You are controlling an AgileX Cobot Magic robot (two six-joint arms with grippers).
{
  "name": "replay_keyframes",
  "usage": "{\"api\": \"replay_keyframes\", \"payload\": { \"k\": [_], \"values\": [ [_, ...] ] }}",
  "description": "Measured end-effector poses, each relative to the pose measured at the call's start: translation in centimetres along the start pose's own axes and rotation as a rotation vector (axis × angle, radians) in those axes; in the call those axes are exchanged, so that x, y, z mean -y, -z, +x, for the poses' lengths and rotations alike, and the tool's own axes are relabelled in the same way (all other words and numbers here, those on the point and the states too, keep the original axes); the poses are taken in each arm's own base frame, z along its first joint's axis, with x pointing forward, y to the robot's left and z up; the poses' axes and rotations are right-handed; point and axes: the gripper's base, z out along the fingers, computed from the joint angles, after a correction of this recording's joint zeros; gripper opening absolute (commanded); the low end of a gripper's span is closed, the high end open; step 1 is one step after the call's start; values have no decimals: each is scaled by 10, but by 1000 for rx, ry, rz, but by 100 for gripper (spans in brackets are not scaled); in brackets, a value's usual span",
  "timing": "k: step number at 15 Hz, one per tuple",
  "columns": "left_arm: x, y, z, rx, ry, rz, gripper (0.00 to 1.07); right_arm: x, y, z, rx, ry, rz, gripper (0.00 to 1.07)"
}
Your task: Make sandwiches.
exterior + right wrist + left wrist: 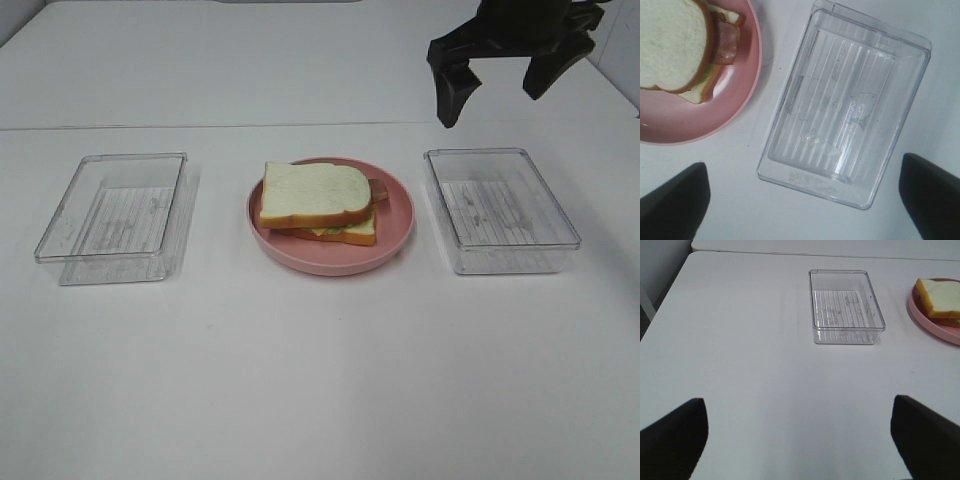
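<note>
Exterior high: the sandwich [318, 203] is seen stacked on the pink plate [395, 228] at frame centre, top bread slice skewed over the lower one, bacon poking out at its right edge. A clear tray [62, 232] is placed left of the plate, a second clear tray [565, 222] right of it; both look bare. The right gripper [497, 82] is held high at upper right, behind the right tray, jaws spread, nothing carried. The left gripper is not seen in this view.

Left wrist: the left gripper [799, 432] is shown released, dark fingertips at the lower corners, bare white table [740, 340] between them. The left tray [815, 325] is at upper centre; plate rim [925, 320] and a bread corner [937, 297] are clipped at the right edge.

Right wrist: jaws wide apart at the lower corners, nothing gripped. The right tray [790, 155] fills the centre; the sandwich [675, 45] is at upper left, bacon [725, 42] and a sliver of lettuce visible under the top slice.

Judgement: assembly appears complete, so the step in hand is likely retreat. Arms should be cleared upward, not swept across the plate; the skewed top slice could be knocked off by any contact.
</note>
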Motion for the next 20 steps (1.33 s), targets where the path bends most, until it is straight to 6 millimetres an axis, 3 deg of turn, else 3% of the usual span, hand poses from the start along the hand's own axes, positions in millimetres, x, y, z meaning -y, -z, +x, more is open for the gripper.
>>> {"api": "replay_keyframes", "payload": {
  "k": [1,3,6,7,10,11,13,14,15,16,18,19,20],
  "values": [
    [0,0,0,0,0,0,91,1,17,11,17,1,14,99],
    [0,0,0,0,0,0,91,2,30,28,18,0,38,99],
    [0,0,0,0,0,0,91,-1,47,85,-20,-19,41,99],
    [0,0,0,0,0,0,91,-2,49,95,-28,-23,41,99],
    [0,0,0,0,0,0,91,-8,61,170,-46,-31,40,99],
    [0,0,0,0,0,0,91,-9,59,180,-54,-30,39,99],
    [0,0,0,0,0,0,91,-14,60,239,-37,-44,40,99],
    [0,0,0,0,0,0,91,-15,59,260,-17,-49,42,99],
    [0,0,0,0,0,0,91,-16,59,269,-10,-56,43,99],
    [0,0,0,0,0,0,91,-14,54,298,18,-103,54,99],
    [0,0,0,0,0,0,91,-14,55,331,123,-167,79,99],
    [0,0,0,0,0,0,91,-14,57,339,164,-177,86,99],
    [0,0,0,0,0,0,91,-19,60,365,291,-214,110,99]
  ]
}}
